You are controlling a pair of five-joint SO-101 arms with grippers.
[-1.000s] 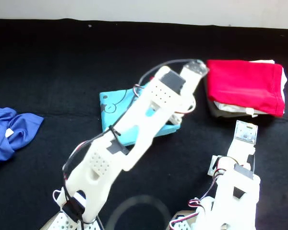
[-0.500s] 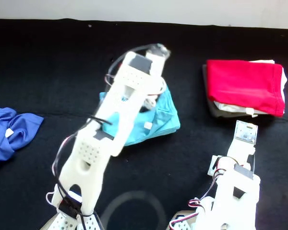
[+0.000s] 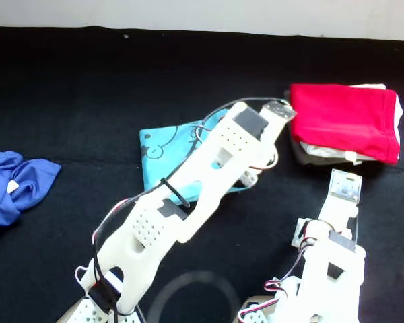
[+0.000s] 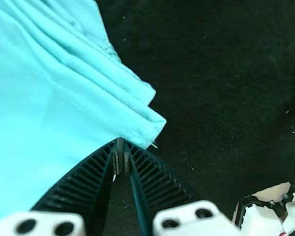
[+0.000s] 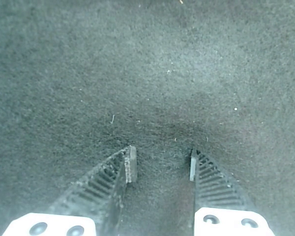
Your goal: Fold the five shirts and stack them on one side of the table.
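Observation:
A folded turquoise shirt (image 3: 163, 151) lies at the table's middle, partly under my left arm (image 3: 215, 161), which stretches across it toward the stack. In the left wrist view my left gripper (image 4: 120, 158) is shut and empty at a hem corner of the turquoise shirt (image 4: 54, 88), next to its layered folded edges. At the back right sits a stack of folded shirts, a red shirt (image 3: 343, 121) on top and a white and a dark one beneath. A crumpled blue shirt (image 3: 13, 185) lies at the far left. My right gripper (image 5: 160, 164) stands open over bare black cloth.
The black table cover (image 3: 87, 81) spans the whole surface up to a pale wall at the back. My right arm (image 3: 330, 259) stands at the front right, just in front of the stack.
The left arm has barely moved, still reaching over the turquoise shirt toward the stack; the shirt now lies flatter. The right arm has not moved.

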